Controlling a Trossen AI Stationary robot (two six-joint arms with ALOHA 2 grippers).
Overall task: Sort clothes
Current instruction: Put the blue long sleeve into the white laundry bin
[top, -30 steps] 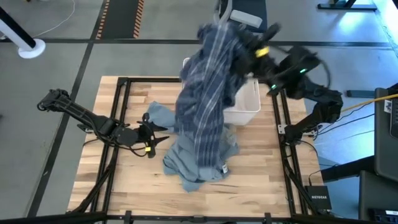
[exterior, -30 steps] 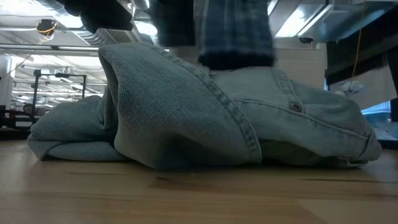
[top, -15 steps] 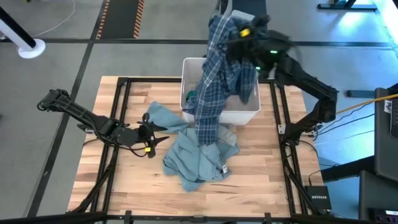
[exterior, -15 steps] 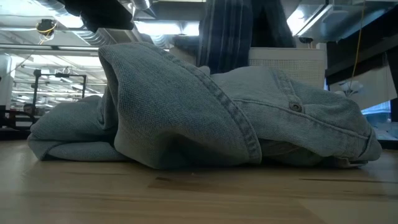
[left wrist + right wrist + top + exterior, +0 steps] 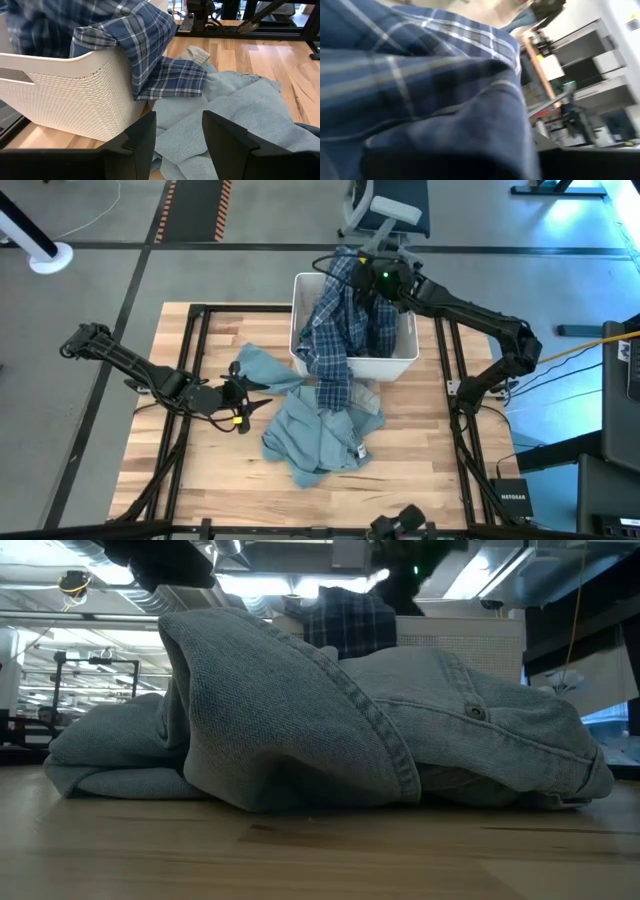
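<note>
- High view: the right gripper (image 5: 372,272) sits over the white bin (image 5: 400,365); whether its fingers are apart or closed cannot be told.
- The plaid shirt (image 5: 340,330) fills the bin and spills over its front wall onto the blue-grey garment (image 5: 320,430) on the table (image 5: 180,470).
- The left gripper (image 5: 243,402) rests beside that garment, fingers apart.

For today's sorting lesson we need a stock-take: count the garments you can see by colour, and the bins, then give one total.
Blue-and-white plaid garment, draped over the bin's front rim: 1
Light blue-grey garments, heaped on the table: at least 1; the heap hides any seams between pieces
White bin: 1
Total: 3 things countable
</note>
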